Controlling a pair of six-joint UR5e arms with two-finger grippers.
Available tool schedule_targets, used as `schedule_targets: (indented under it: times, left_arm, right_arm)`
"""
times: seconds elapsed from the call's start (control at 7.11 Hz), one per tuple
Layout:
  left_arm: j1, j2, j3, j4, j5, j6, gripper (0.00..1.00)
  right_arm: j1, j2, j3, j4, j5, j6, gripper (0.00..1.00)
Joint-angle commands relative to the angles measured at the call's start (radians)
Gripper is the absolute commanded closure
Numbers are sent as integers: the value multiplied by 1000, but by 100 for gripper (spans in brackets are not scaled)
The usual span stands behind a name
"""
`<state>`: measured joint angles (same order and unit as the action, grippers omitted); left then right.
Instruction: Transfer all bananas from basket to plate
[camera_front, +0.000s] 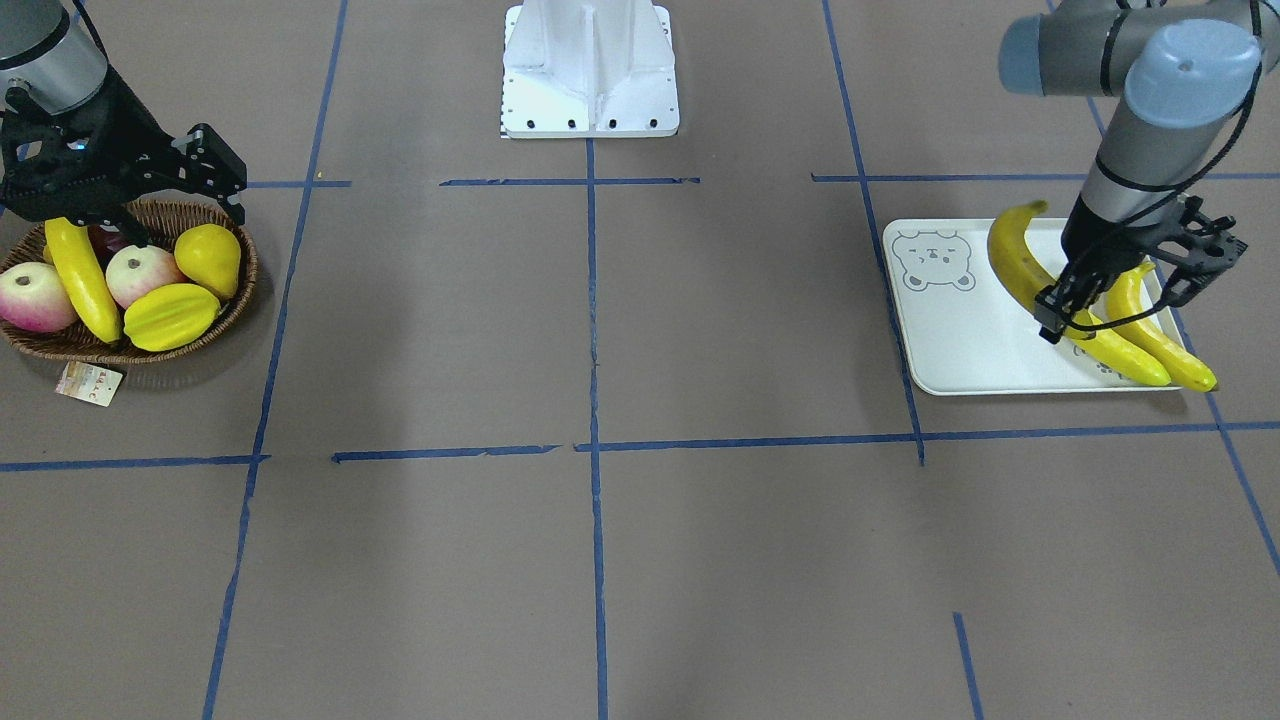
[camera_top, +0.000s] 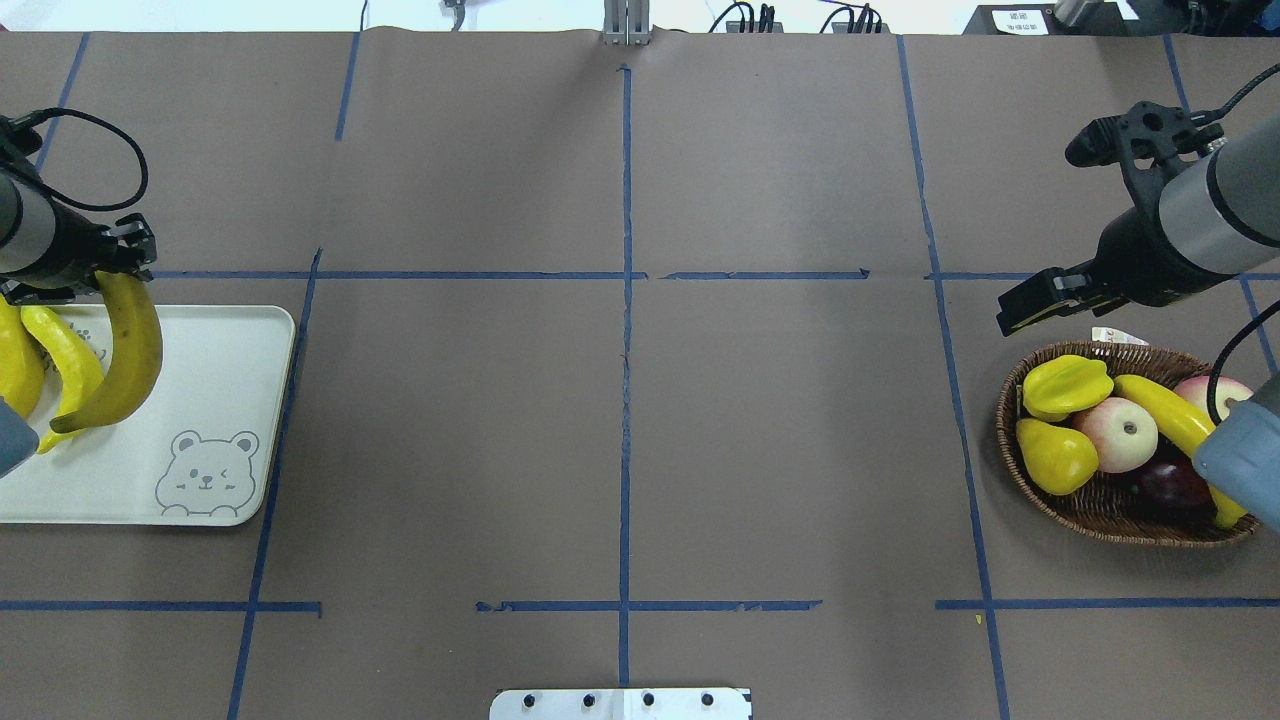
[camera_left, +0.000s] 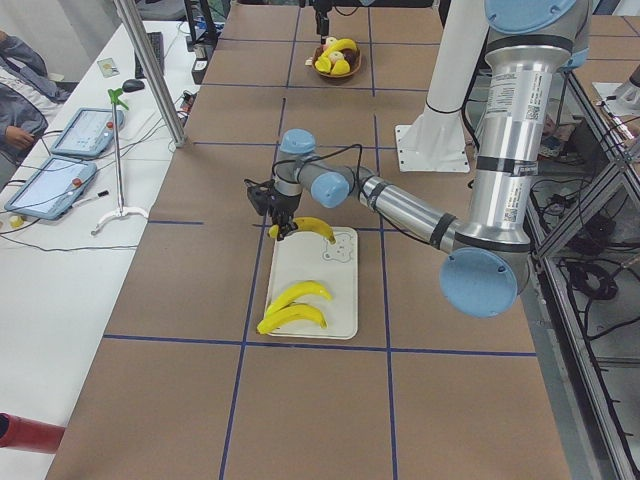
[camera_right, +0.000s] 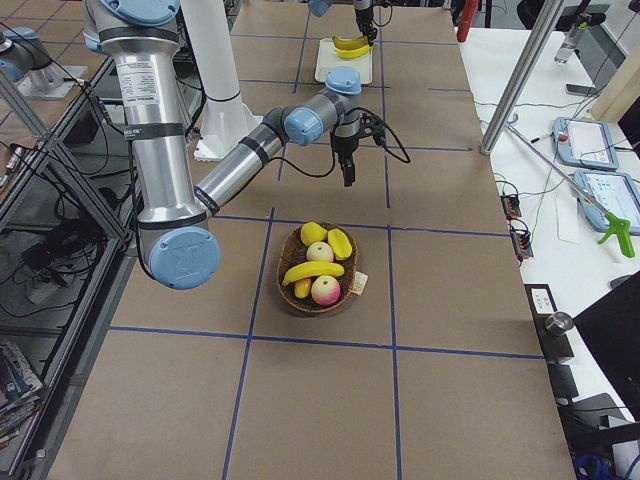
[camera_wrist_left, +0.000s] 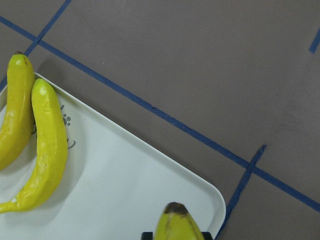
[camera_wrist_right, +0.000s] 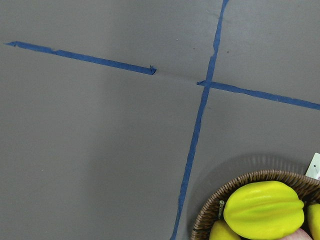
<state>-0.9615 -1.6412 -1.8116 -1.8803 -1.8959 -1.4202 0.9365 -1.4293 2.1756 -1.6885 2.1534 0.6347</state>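
Bear-print plate (camera_front: 960, 345); basket tag (camera_front: 89, 384), perhaps lettered.

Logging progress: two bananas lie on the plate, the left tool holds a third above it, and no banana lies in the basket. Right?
Not quite: one banana lies in the basket, as the exterior front-facing view shows. As said, two bananas lie on the plate and the left tool holds a third banana above it.

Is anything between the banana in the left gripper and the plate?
Nothing visible. The held banana hangs from the left gripper over a bare part of the plate; the two bananas already on it lie to one side.
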Motion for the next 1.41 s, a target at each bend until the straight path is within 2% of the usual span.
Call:
schedule_targets:
  times: [0.0,0.14,0.28,0.42,0.56,0.7,0.84,0.98,1.12,1.27]
  left_arm:
    - [-13,30,160,-216,-6,-78,100]
    - [-13,40,210,-306,-6,-124,100]
    - [-13,40,245,-337,-6,-128,89]
    - [-14,44,274,-371,-6,-118,59]
    - [-13,66,297,-429,-6,-112,1]
    - [-25,72,285,-447,-61,-76,0]
    - [-124,73,273,-439,-203,-16,0]
    - [-211,69,241,-436,-301,18,0]
    - [-214,69,176,-415,-316,18,0]
    - [-206,60,73,-319,-316,18,0]
  right_arm:
    - [2,0,1,-5,0,-7,1]
    - [2,0,1,-5,0,-7,1]
    - [2,0,3,-5,0,-7,1]
    - [2,0,1,-5,0,-7,1]
    - [2,-2,1,-5,0,-7,1]
    - [4,-5,3,-5,-1,-7,1]
    - [10,-16,4,-4,0,-7,1]
    - [19,-22,6,-3,0,-10,1]
    - [39,-51,19,-3,0,-42,1]
    - [60,-128,42,4,-3,-147,1]
